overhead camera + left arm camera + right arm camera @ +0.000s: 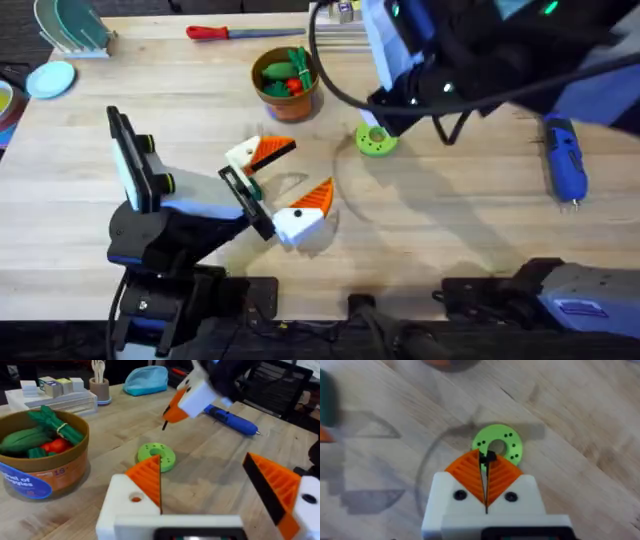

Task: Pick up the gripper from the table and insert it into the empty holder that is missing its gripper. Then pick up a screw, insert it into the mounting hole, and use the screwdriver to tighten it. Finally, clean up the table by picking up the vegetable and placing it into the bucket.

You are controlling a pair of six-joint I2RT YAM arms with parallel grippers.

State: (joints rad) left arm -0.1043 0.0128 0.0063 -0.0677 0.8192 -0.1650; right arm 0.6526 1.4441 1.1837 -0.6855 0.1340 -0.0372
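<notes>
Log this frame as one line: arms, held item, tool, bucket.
left gripper open, idle | right gripper fingers shut on small dark screw, over green disc | screwdriver on table | bucket holds produce

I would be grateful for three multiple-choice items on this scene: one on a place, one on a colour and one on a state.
1. Where does the screwdriver lie?
A. In the bucket
B. On the table, off to the right arm's side
C. Between the left arm's fingers

2. What colour is the ring at the tips of the right gripper?
A. Red
B. White
C. Lime green

3. How do the right gripper's fingers stand?
A. Shut on a small dark screw
B. Wide open
C. Shut on the screwdriver

Answers:
1 B: it lies alone on the bare wood, far from the ring.
2 C: the overhead and both wrist views show it green.
3 A: the orange pads meet, with the screw pinched at their tips.
</notes>
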